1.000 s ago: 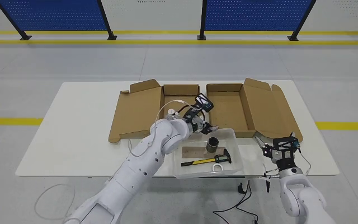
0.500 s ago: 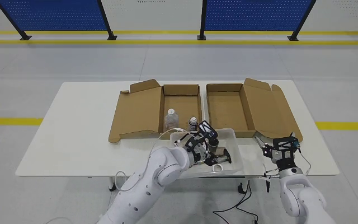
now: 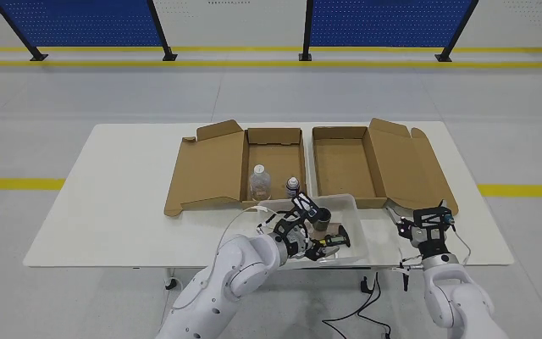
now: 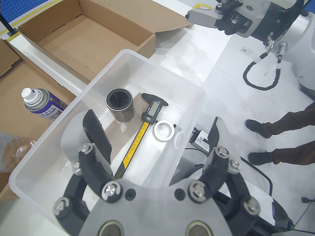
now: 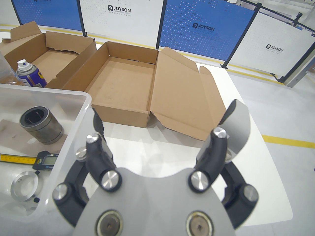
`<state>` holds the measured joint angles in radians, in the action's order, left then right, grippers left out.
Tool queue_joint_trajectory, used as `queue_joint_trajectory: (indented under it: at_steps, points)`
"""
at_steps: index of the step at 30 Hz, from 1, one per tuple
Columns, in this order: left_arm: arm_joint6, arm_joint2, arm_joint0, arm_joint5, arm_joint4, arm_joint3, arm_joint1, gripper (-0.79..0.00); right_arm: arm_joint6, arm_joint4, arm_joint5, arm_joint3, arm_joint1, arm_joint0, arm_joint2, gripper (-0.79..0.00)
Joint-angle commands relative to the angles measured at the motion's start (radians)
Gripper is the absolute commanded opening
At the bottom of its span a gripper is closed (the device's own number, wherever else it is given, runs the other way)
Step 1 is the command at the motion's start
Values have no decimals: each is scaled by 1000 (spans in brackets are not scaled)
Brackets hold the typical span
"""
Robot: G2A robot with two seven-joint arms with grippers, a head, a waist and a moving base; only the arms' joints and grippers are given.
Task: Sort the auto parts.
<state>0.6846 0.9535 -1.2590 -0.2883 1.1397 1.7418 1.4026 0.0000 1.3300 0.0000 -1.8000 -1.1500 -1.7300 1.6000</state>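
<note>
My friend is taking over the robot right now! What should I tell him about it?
Left gripper: jaws open, holding nothing, above the clear bin.
Right gripper: jaws open, holding nothing, over the table beside the bin.
In the bin: metal cylinder, caliper, metal ring.
Done: spray can and plastic bottle stand in one cardboard box.
Left to do: the bin's three parts, probably into the boxes.
</note>
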Motion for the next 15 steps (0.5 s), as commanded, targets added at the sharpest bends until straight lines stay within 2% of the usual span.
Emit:
queue_joint_trajectory:
  at_steps: [1, 7, 12, 15]
  points:
    - [0, 0, 0, 0, 0, 0, 0, 0, 0, 0, 0, 0, 0, 0, 0, 0]
    - [-10, -2, -1, 15, -8, 6, 1, 0, 0, 0, 0, 0, 0, 0, 0, 0]
    - [23, -57, 57, 174, 11, 5, 22, 0, 0, 0, 0, 0, 0, 0, 0, 0]
    - [77, -88, 111, 326, -56, -27, 46, 0, 0, 0, 0, 0, 0, 0, 0, 0]
